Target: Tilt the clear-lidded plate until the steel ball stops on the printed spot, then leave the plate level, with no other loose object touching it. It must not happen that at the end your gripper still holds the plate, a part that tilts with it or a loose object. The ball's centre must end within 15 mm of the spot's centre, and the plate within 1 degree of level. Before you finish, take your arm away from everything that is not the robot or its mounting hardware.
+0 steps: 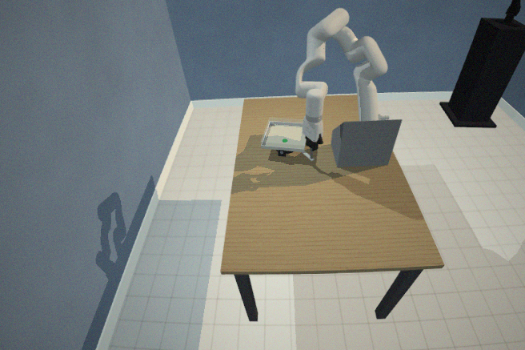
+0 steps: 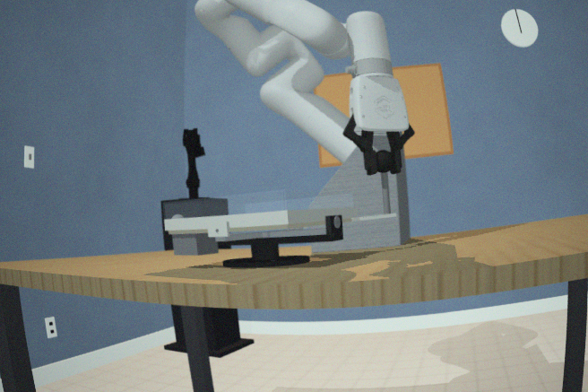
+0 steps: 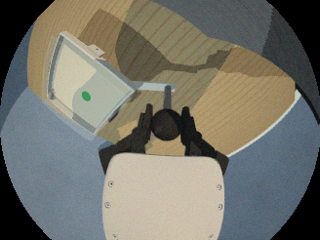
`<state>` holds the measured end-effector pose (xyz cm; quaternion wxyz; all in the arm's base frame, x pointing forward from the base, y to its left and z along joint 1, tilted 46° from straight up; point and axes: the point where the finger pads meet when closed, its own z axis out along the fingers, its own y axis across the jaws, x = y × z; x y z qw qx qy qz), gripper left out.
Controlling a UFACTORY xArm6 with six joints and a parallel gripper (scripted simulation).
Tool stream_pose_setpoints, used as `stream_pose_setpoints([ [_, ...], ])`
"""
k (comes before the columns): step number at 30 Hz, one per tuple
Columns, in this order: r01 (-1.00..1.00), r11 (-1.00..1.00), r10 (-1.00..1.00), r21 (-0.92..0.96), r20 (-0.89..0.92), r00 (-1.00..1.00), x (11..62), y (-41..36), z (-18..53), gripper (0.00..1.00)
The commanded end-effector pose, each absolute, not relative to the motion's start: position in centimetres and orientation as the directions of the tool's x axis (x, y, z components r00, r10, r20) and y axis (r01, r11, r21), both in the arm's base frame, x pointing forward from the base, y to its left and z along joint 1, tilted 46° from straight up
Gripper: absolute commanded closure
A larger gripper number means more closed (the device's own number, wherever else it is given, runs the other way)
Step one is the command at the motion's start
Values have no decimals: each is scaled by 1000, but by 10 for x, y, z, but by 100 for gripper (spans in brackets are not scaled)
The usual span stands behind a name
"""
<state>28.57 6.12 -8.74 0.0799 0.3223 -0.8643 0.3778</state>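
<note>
The clear-lidded plate (image 1: 282, 135) is a white-rimmed tray on a dark pivot stand (image 2: 265, 254) at the back of the wooden table. A green printed spot (image 1: 285, 140) lies near its front edge and also shows in the wrist view (image 3: 85, 96). I cannot make out the steel ball in any view. A thin upright handle rod (image 2: 384, 193) rises from the plate's right side and ends in a dark knob (image 3: 167, 124). My gripper (image 2: 382, 166) points straight down and is shut on that knob. From the side the plate (image 2: 251, 223) looks close to level.
A grey slanted box (image 1: 365, 142) stands just right of the plate, in front of the arm's base. A black pedestal (image 1: 483, 70) stands on the floor at the far right. The table's left edge is close to the plate.
</note>
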Motion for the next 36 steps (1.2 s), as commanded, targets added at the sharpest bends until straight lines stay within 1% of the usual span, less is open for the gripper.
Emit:
stream_pose_setpoints([
  [1,-618,507,-495,-601,384,-779,285,61,-88,100],
  [36,-618,507,-495,-601,384,-779,286,63,-83,100],
])
